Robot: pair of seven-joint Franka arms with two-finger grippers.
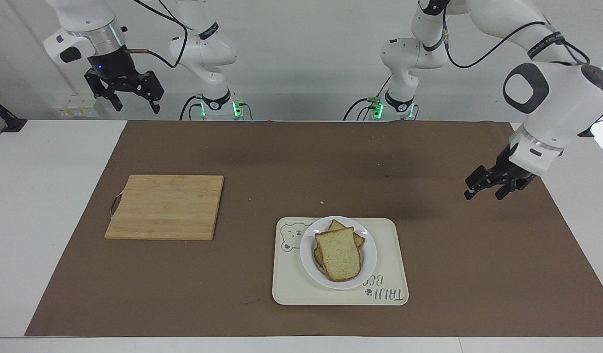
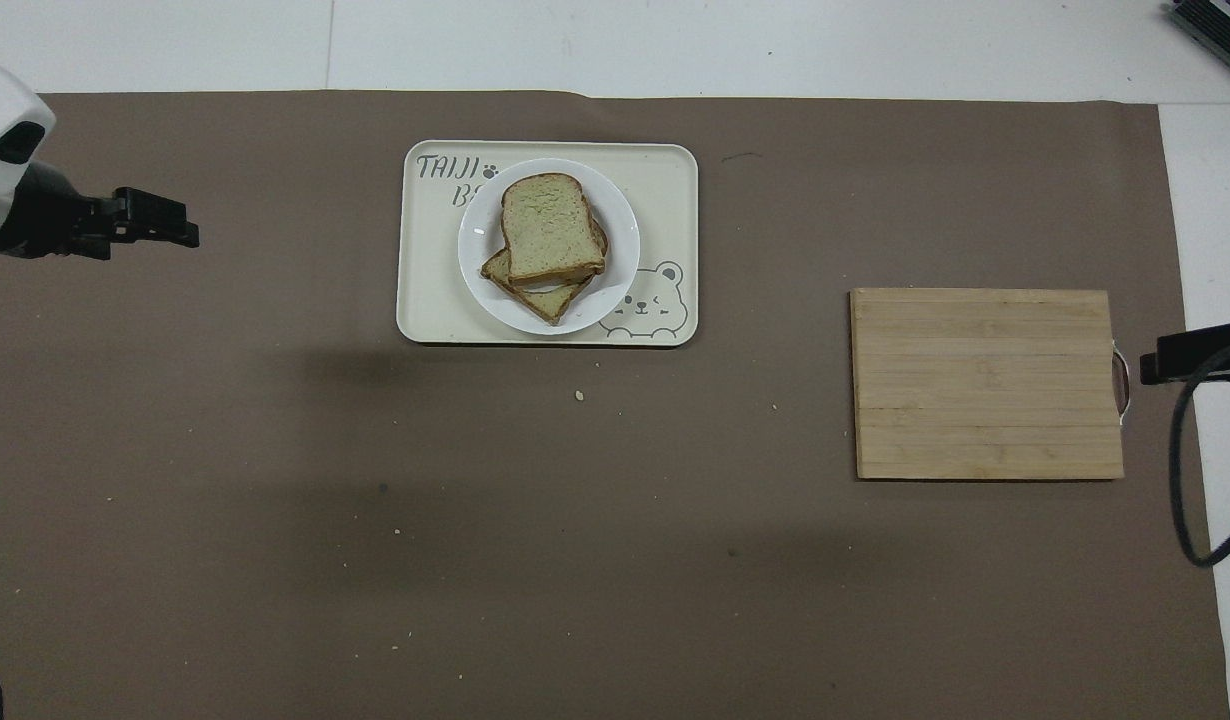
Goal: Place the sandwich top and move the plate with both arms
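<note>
Speckled sandwich top (image 1: 338, 253) stacked on white plate (image 1: 367, 267)

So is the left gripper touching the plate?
Apart. The facing view shows the left gripper raised over bare mat, well clear of the plate.

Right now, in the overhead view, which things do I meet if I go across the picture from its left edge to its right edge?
Left gripper, open → cream tray carrying the plate with the sandwich top → cutting board → right gripper, only partly in view.
</note>
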